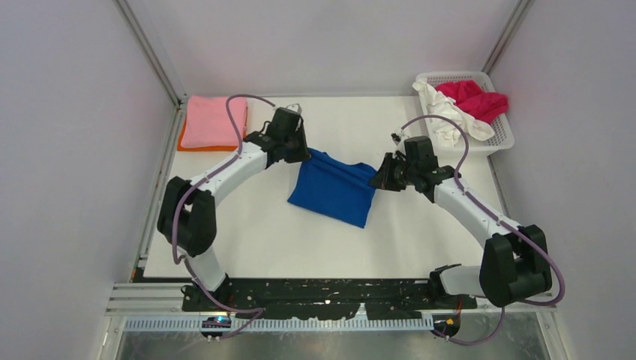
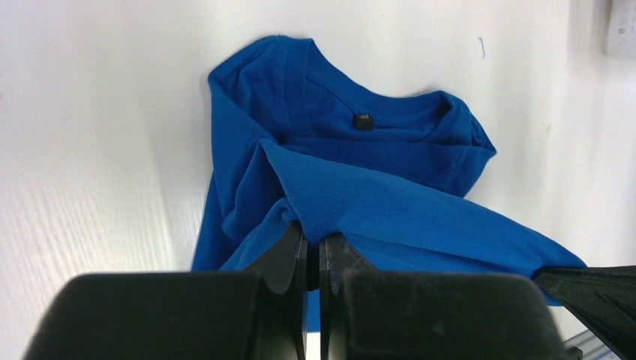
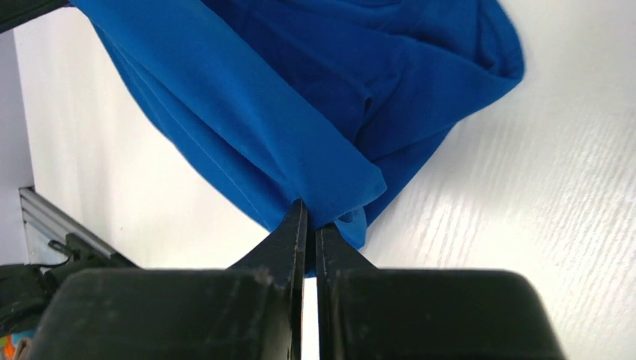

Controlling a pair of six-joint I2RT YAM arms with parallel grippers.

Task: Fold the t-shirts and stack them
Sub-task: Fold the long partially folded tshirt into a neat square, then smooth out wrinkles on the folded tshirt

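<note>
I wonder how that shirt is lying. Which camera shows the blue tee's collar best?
The left wrist view: the collar and its dark label face the camera. The top view shows the whole blue tee but no collar detail; the right wrist view shows only folds of it.

Shirt [image 1: 334, 191] mid-table; folded stack [image 1: 210, 120] far left; basket [image 1: 499, 140] far right.

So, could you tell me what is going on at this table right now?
The left fingers and the right fingers are each shut on an edge of the blue t-shirt, holding that edge raised over the rest, which lies on the table. A pink t-shirt lies folded on an orange one at the far left; a white one and a crimson one sit in the basket at the far right.
</note>
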